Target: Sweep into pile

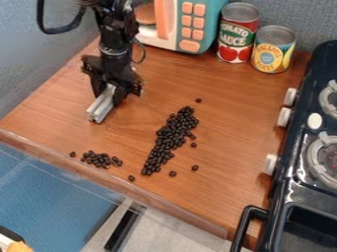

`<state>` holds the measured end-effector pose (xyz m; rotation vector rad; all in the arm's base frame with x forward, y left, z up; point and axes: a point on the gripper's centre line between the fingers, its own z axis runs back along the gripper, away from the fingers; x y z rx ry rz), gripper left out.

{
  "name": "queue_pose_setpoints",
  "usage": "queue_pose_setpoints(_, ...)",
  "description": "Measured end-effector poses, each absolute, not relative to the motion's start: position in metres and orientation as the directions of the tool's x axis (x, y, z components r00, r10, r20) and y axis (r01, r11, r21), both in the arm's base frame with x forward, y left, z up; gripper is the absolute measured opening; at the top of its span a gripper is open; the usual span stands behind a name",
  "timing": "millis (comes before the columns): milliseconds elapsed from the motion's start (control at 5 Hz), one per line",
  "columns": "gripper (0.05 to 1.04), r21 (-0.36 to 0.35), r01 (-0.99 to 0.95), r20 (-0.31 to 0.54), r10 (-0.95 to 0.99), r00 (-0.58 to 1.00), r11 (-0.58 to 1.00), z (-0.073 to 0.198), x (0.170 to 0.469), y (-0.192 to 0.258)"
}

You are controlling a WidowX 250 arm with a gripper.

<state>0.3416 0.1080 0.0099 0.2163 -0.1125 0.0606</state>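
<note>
Clamping a grey bar (101, 105), the tool (111, 92) hangs left of the long bean pile (172, 135).

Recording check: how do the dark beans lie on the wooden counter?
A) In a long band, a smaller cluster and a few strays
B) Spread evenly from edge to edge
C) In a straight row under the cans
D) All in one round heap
A: the long band slants across the counter, the smaller cluster sits apart near the front edge, and single beans lie loose.
</note>
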Motion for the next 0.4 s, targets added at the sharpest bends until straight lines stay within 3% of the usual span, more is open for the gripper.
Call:
queue_pose_setpoints(200,0.982,0.154,-0.120,0.082,0.108,0.991,0.981,0.016,0.330,0.109)
queue_pose_setpoints(400,1.007,0.133,-0.147,0.148,0.127,0.981,0.980,0.058,0.325,0.121)
